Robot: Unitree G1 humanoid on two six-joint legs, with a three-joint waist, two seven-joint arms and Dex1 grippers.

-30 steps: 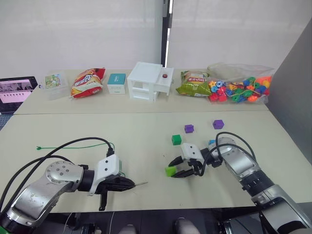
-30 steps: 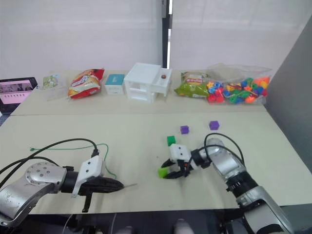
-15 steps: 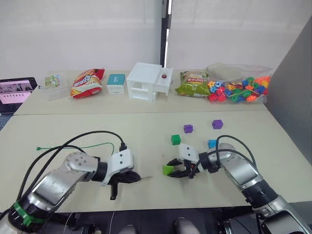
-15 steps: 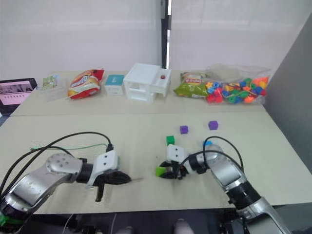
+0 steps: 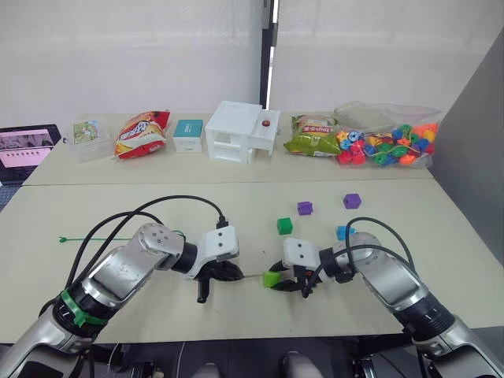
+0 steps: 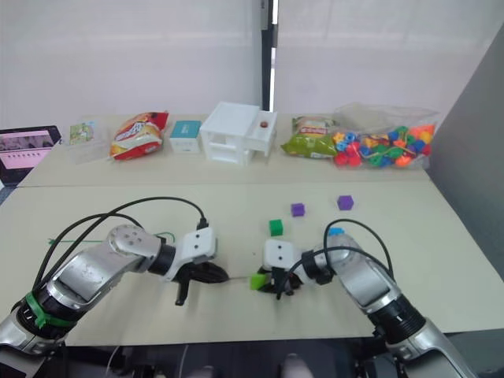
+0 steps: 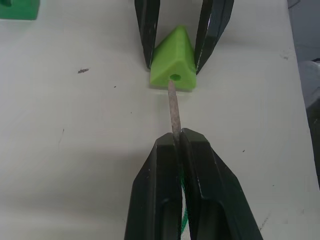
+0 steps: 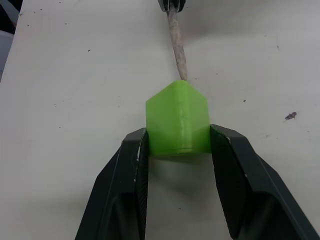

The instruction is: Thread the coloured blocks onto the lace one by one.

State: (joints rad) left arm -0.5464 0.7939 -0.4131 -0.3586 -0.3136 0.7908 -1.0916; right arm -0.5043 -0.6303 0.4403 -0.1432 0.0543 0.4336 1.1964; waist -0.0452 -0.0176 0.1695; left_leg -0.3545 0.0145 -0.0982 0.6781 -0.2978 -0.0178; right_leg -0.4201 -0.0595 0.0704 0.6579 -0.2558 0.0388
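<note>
We have the left gripper [image 7: 176, 141] clamped on the lace tip [image 7: 173, 110], aimed straight along the hole of the lime green block [image 7: 174, 60]; right gripper [image 8: 178, 145] pinches that block, tip at hole mouth.

Both arms reach in low across the lower part of the head view, the grippers facing each other near bottom centre. Left gripper [image 5: 230, 275]: wrist turned inward, fingers [image 7: 159, 180] pressed together, pinching the lace [image 7: 173, 111] by its stiff tip. Right gripper [image 5: 285, 281]: forearm angled in from lower right, fingers [image 8: 130, 172] clamped on opposite sides of the lime green block [image 8: 177, 120]. Black cables loop above both wrists.
</note>
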